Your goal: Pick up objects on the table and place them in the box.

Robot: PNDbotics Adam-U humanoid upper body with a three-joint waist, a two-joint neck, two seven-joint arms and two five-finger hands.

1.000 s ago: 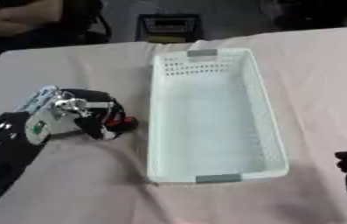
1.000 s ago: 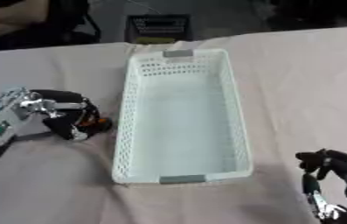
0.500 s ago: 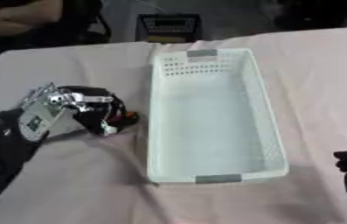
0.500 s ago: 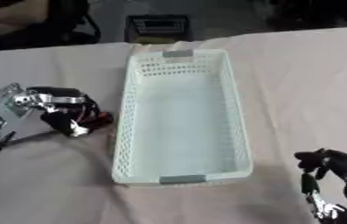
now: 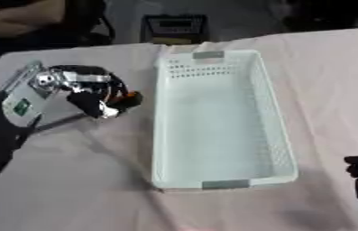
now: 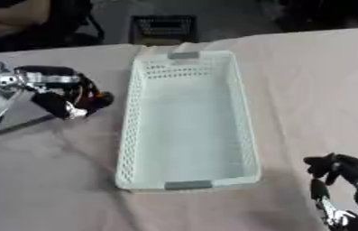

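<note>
A: Nearest?
B: The black right hand (image 6: 341, 180) at the lower right corner, held above the pale pink tablecloth (image 6: 63, 180), fingers relaxed and up, holding nothing; the right eye view shows more of it.
A: Then?
B: The long white perforated plastic box (image 5: 217, 117), empty.
A: And left?
B: The black-and-silver left hand (image 5: 87, 92), just beside the box wall, fingers curled round a small dark object with an orange tip (image 5: 125, 100), lifted

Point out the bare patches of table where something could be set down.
Bare pink tablecloth lies left of the white perforated plastic basket, below the left hand, which is curled round a small dark object with orange. More lies right of the basket, above the right hand. The basket's floor is bare too. It is tight between left hand and basket wall.
</note>
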